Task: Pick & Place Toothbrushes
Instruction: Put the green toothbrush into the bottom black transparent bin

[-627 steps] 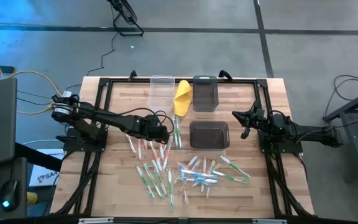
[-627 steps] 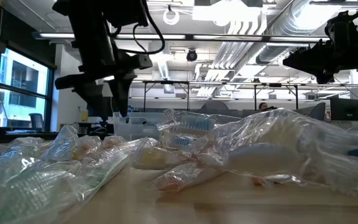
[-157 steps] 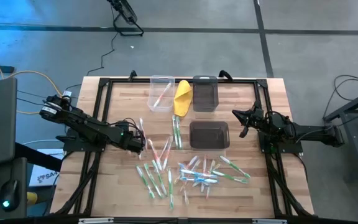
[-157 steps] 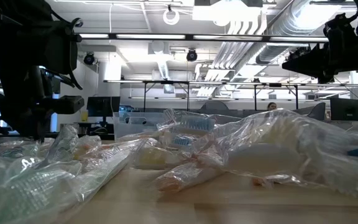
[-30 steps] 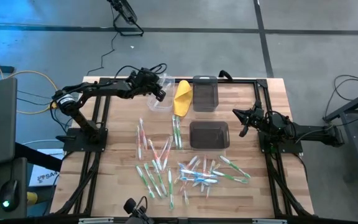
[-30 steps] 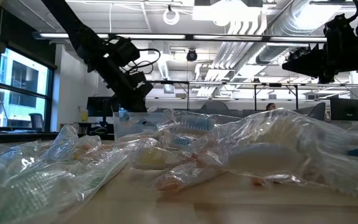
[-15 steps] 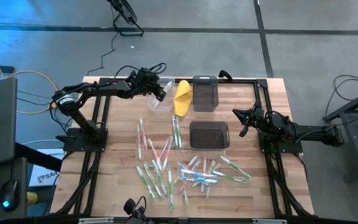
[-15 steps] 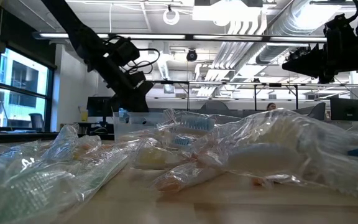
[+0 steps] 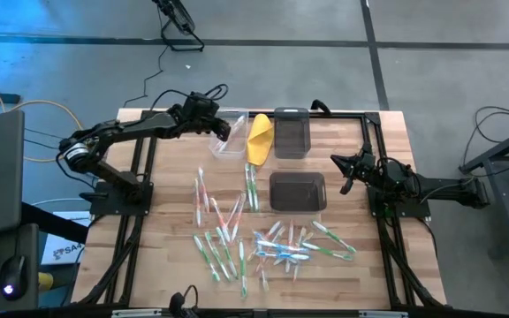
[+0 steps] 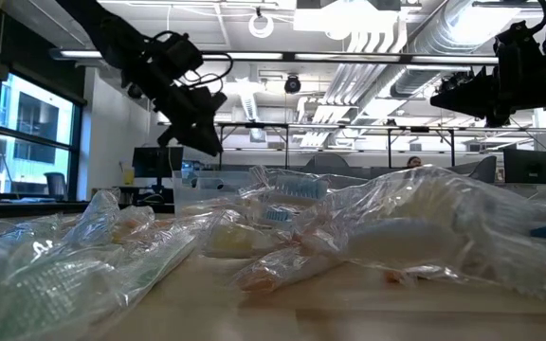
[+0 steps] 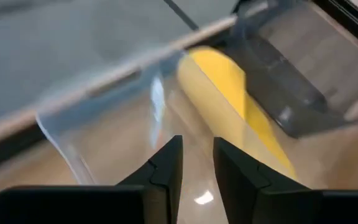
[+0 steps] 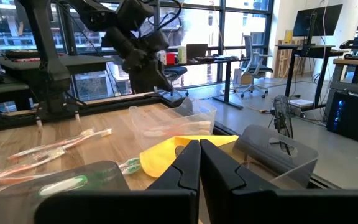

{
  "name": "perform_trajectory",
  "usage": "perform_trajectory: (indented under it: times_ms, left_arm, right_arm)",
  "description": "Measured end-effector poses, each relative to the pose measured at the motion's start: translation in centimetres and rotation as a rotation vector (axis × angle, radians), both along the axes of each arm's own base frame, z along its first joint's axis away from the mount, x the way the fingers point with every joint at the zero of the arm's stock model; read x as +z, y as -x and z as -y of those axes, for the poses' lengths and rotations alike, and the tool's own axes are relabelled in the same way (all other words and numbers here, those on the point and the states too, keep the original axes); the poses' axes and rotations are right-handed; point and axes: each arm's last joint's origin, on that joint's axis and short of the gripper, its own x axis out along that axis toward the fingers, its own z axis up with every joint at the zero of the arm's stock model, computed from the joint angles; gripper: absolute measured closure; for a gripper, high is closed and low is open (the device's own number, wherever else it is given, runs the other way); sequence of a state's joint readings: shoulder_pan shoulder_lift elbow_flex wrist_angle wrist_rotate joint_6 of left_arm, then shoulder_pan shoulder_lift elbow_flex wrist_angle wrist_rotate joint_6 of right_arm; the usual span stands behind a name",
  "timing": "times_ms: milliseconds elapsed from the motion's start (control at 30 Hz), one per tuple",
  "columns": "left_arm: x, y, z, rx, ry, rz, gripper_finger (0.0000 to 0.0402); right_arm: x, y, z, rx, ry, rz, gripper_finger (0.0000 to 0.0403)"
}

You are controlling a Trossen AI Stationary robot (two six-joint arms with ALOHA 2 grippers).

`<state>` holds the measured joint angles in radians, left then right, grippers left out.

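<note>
Many small toothbrushes, white with green, red or blue parts, lie flat on the wooden table [image 9: 166,265] in its near half [image 9: 224,234] [image 9: 294,246]. In the low view they show in clear wrappers [image 10: 282,213]. A clear bin [image 9: 230,112] stands at the far side, and reddish toothbrushes [image 12: 160,130] lie inside it. My left gripper [image 9: 225,132] [image 11: 197,155] hovers above this bin, slanting down, open by a narrow gap with nothing between its fingers. My right gripper [image 9: 345,173] [image 12: 199,149] waits shut at the table's right side, well above the tabletop.
A yellow folded thing [image 9: 260,137] lies between the clear bin and a dark bin [image 9: 291,132] at the far edge. A second dark bin [image 9: 297,191] stands nearer the middle. A black frame [image 9: 148,119] runs around the tabletop.
My left gripper has risen above the clear bin and moved well forward toward the table's far side, turning as it went. The toothbrushes on the table have stayed put.
</note>
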<state>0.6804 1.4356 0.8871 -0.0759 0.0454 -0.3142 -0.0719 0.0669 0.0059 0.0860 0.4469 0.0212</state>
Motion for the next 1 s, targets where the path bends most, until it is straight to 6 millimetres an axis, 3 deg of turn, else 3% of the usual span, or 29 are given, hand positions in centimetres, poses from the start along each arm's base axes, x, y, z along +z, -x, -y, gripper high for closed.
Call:
perform_trajectory:
  times_ms: [233, 400, 700, 1000]
  left_arm:
    - [-0.4, 0.3, 1.1, -0.11, 0.236, 0.042, 0.0325]
    - [-0.4, -0.7, 2.7, -0.154, 0.259, 0.038, 0.0325]
    - [0.4, -3.3, 7.9, -0.218, 0.258, 0.056, 0.0326]
    - [0.5, -4.7, 12.3, -0.062, 0.248, 0.074, 0.0326]
  right_arm:
    - [0.0, 0.0, 0.0, 0.0, 0.0, 0.0, 0.04]
    - [0.0, 0.0, 0.0, 0.0, 0.0, 0.001, 0.04]
    - [0.0, 0.0, 0.0, 0.0, 0.0, 0.004, 0.04]
    - [0.1, 0.0, 0.0, 0.003, 0.001, 0.015, 0.04]
